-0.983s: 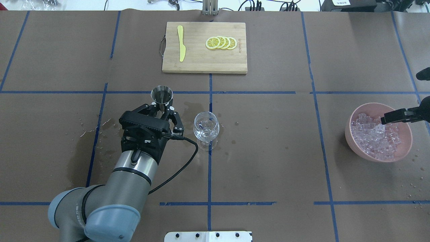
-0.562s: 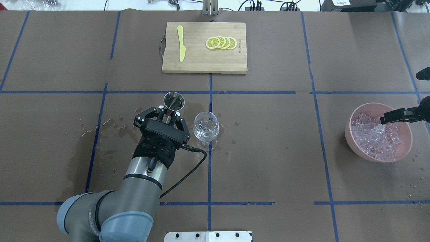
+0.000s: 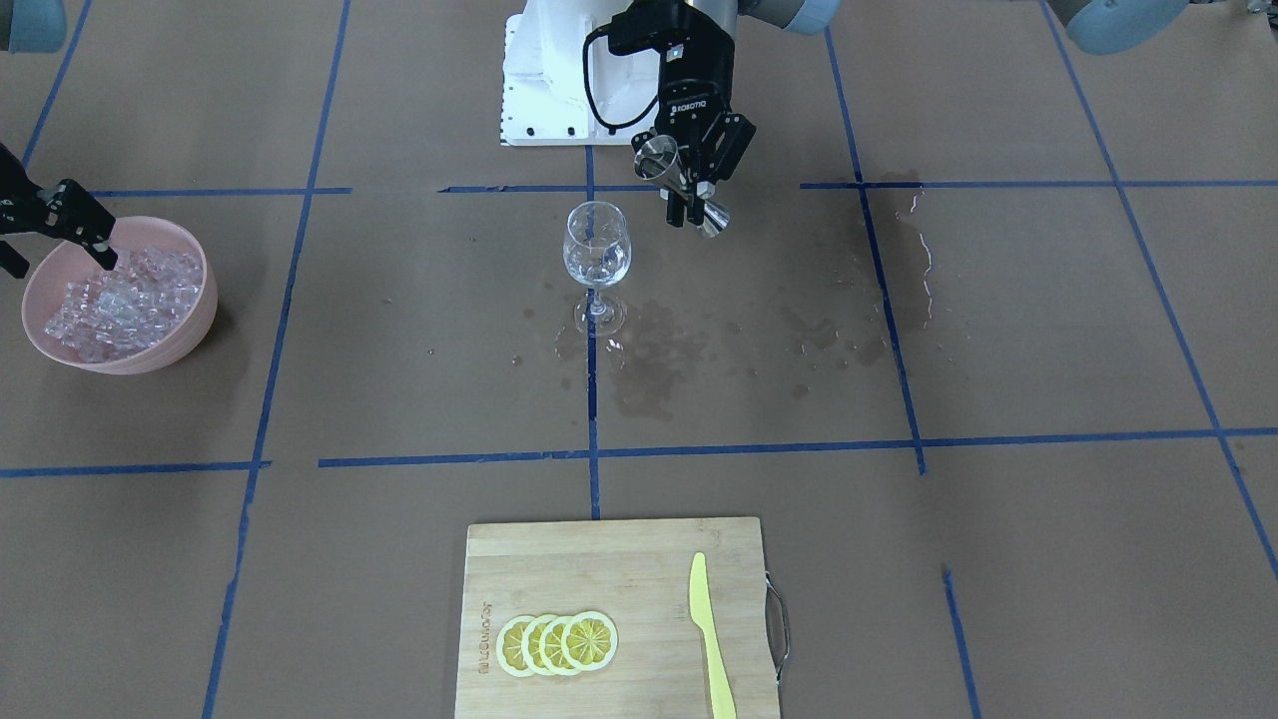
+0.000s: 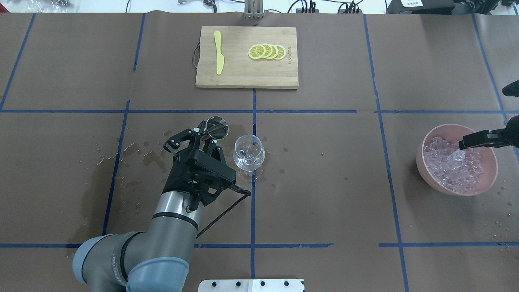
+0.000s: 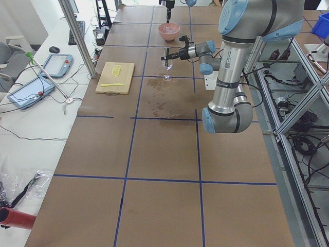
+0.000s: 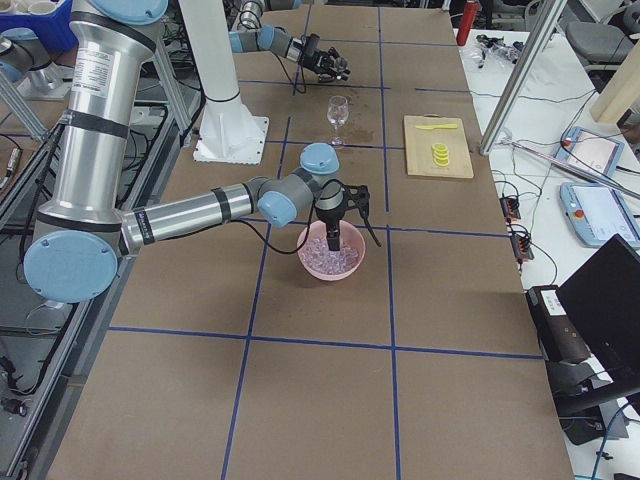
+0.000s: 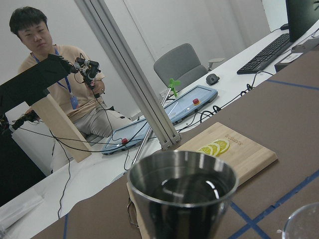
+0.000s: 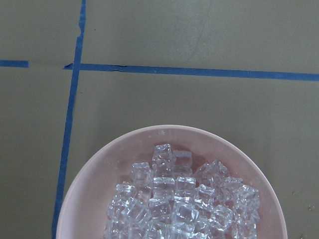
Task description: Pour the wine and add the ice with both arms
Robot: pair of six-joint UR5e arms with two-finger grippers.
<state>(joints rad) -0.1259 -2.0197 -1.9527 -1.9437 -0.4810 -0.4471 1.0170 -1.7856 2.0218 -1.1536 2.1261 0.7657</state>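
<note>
My left gripper (image 4: 204,137) is shut on a steel jigger (image 4: 217,126), held tilted in the air just left of the wine glass (image 4: 248,152). Liquid, the wine (image 7: 185,190), sits inside the jigger (image 7: 182,199) in the left wrist view. From the front the jigger (image 3: 661,160) leans toward the glass (image 3: 596,245), which stands upright. My right gripper (image 3: 57,262) hangs open over the pink bowl (image 4: 440,130), its fingertips just above the heap of ice (image 4: 454,167). The right wrist view looks straight down on the ice (image 8: 174,204).
A bamboo cutting board (image 4: 235,77) with lemon slices (image 4: 267,52) and a yellow knife (image 4: 219,52) lies at the far middle. Wet stains (image 3: 659,350) mark the brown paper around the glass. The white pedestal (image 3: 544,80) stands at the robot's edge. A person sits beyond the table.
My left gripper has kept the jigger beside the glass and tipped it toward the rim. The right gripper has stayed over the bowl.
</note>
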